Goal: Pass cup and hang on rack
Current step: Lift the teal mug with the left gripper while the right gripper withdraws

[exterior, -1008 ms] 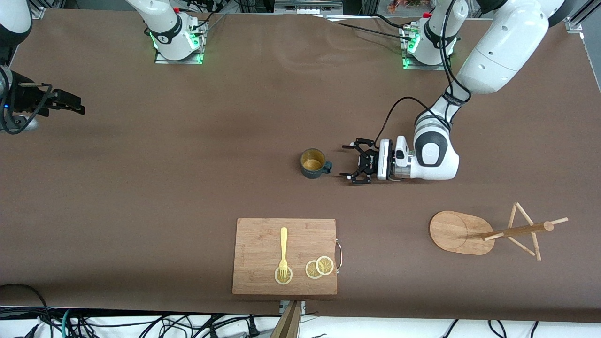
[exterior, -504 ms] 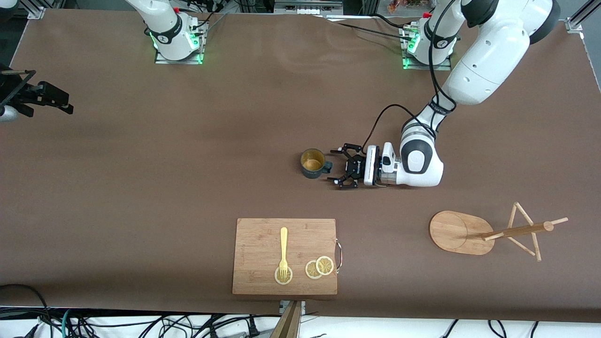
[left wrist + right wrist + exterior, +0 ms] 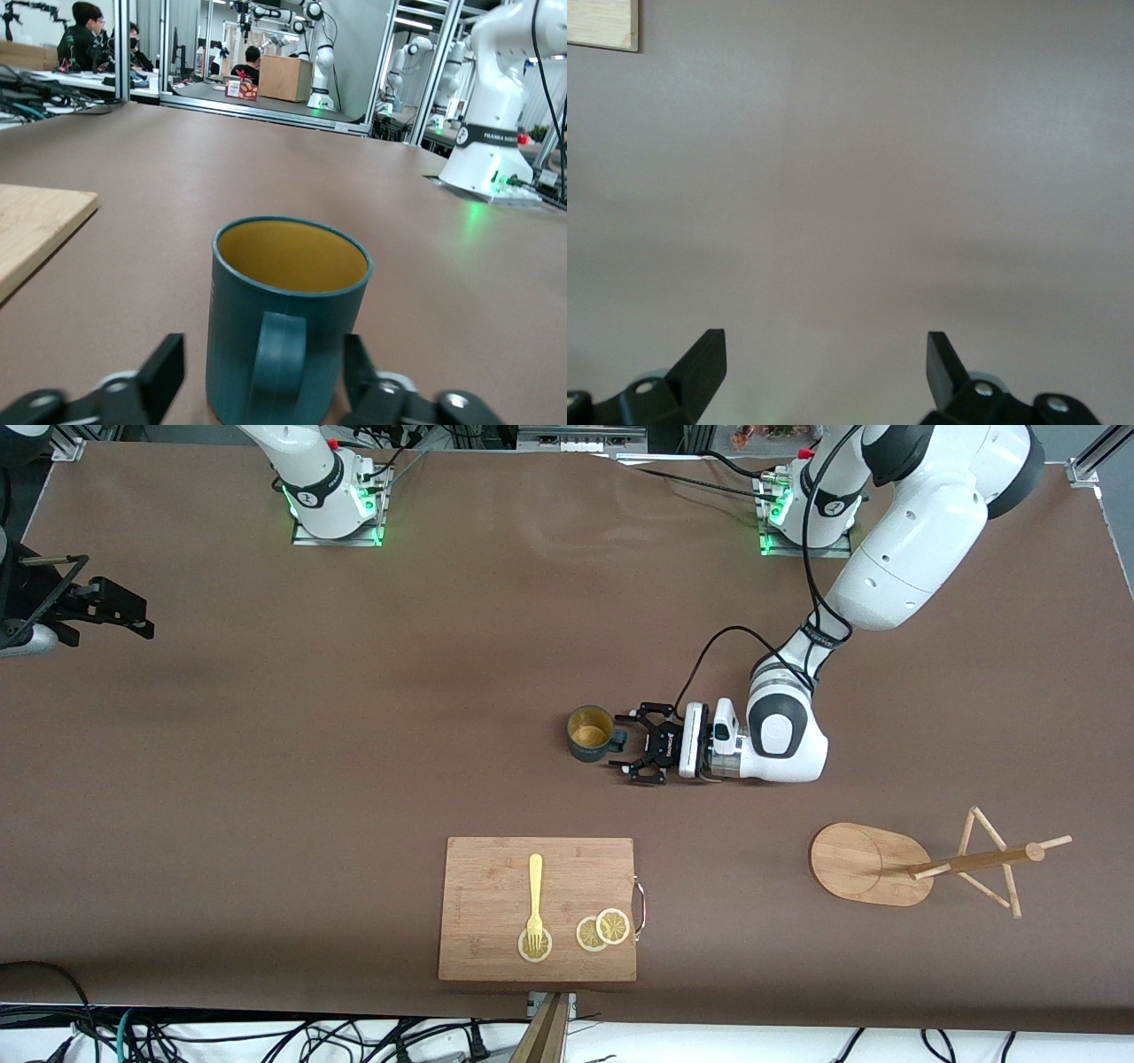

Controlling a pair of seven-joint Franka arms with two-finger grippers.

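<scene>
I found the teal cup (image 3: 590, 733) upright mid-tabletop (image 3: 354, 779), handle turned toward the left gripper (image 3: 631, 741), whose fingers (image 3: 162, 376) stood apart astride that handle, evidently set for a handle grasp. The mug rack (image 3: 873, 864) stood upright toward the left arm's end. The right gripper (image 3: 826, 363) waited, fingers apart.

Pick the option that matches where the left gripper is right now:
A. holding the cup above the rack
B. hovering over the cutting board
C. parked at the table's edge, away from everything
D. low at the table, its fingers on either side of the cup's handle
D: in the left wrist view the left gripper sits low with one finger on each side of the handle of the cup, which stands upright on the table.
</scene>
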